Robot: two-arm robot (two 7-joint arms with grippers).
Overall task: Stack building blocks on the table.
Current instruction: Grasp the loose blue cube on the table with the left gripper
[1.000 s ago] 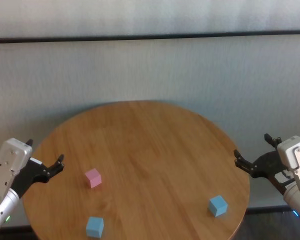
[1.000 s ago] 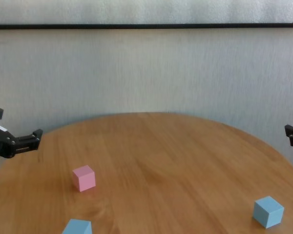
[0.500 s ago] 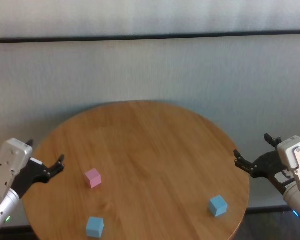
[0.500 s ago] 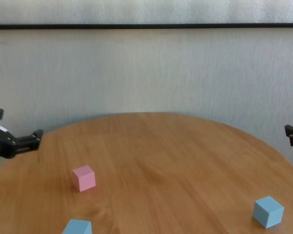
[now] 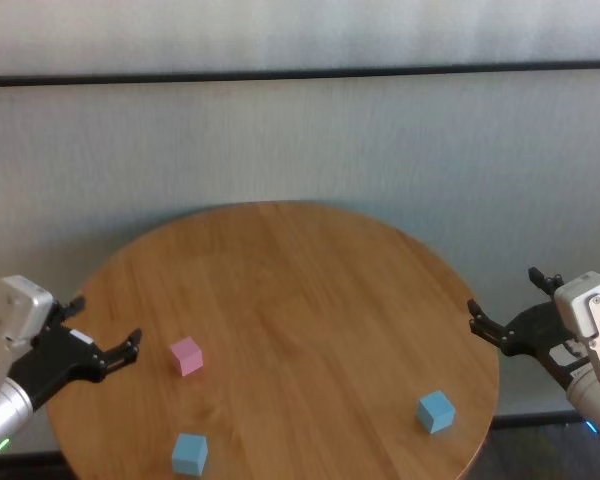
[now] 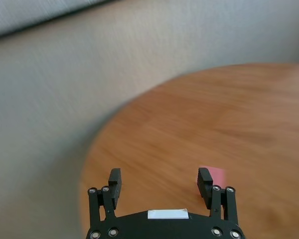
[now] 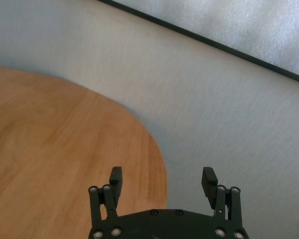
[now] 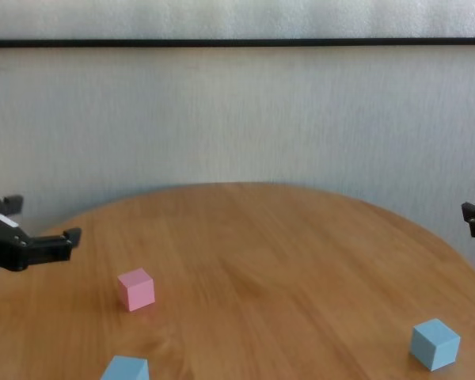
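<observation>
Two grippers are hovering at opposite edges of the round worktop [image 5: 300, 290], both with jaws spread wide and nothing between them. The left gripper [image 5: 105, 340] is hanging over the left rim, its jaws pointing toward the pink block [image 5: 186, 355], which is sitting just beside them on the wood; in the left wrist view this gripper [image 6: 160, 181] is showing its two black fingers [image 6: 114, 181] apart, with a corner of the pink block [image 6: 215, 174] peeking out next to one of them. In the chest view the left gripper [image 8: 43, 226] is reaching in from the left side, a little farther back than the pink block [image 8: 136, 288].

The right gripper [image 5: 502, 305] is resting off the right rim, beyond the wood, well apart from every block. Its wrist view is showing the right gripper [image 7: 162, 181] with jaws equally spread above the curved edge of the worktop [image 7: 65, 144] and the pale wall behind.

Three blocks are lying separately, none stacked. One light blue block [image 5: 190, 453] is sitting at the near left, closer to the robot than the pink one. The other light blue block [image 5: 435, 411] is sitting at the near right, well apart from the other two; in the chest view it [image 8: 435, 343] is appearing low on the right side.
</observation>
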